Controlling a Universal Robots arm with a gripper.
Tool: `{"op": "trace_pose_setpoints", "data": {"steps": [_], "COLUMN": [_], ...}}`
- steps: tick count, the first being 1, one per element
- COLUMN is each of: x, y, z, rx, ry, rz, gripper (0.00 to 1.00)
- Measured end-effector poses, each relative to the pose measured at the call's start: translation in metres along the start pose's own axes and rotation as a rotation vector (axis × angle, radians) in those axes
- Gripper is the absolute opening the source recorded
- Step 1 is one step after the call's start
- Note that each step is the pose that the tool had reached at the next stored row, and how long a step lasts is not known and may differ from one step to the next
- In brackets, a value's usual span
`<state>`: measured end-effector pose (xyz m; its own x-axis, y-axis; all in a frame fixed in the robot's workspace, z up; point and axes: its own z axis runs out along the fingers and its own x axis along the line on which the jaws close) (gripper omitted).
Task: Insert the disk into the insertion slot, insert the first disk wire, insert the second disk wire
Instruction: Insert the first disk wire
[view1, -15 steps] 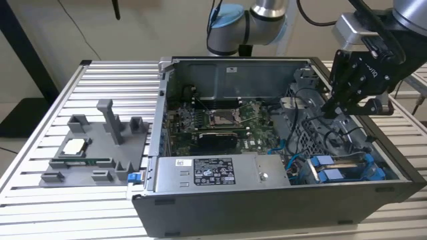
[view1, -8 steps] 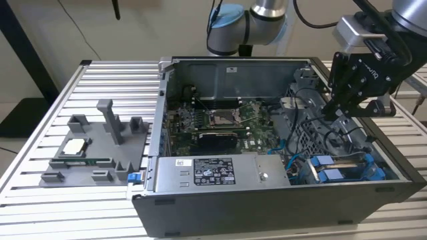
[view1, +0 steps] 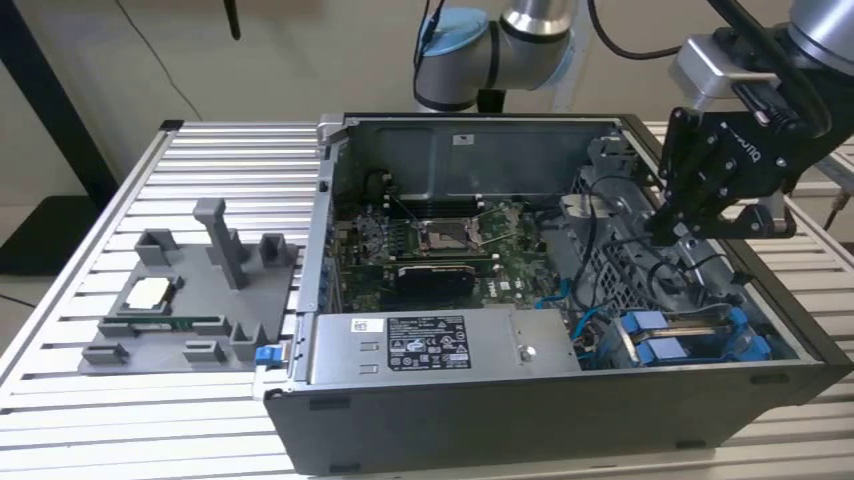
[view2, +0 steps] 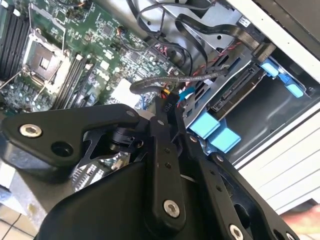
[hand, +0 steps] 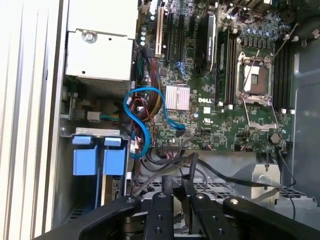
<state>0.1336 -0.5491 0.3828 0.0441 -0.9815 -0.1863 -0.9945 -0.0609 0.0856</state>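
The disk (view2: 239, 89) lies seated in the insertion slot (view2: 265, 115) (blue caddy tabs showing), and the gripper (view2: 167, 104), fingers pinched together on a dark wire (view2: 147, 83), hangs near the disk's connector edge.

Black gripper (view1: 663, 232); green motherboard (view1: 441, 250); insertion slot (view1: 663, 348) bright blue rails on grey; looping cable (hand: 137, 120) blue; power-supply box (view1: 534, 350) silver, white label; fixture plate (view1: 187, 300) plain grey; table (view1: 80, 250) pale, ribbed stripes
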Motion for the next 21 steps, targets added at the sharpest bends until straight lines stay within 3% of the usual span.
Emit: {"op": "trace_pose_setpoints", "data": {"steps": [21], "x": [0.0209], "y": [-0.0041], "z": [0.0118], "rx": [0.0074], "ry": [0.0083], "rz": [-0.001], "gripper": [0.19]}}
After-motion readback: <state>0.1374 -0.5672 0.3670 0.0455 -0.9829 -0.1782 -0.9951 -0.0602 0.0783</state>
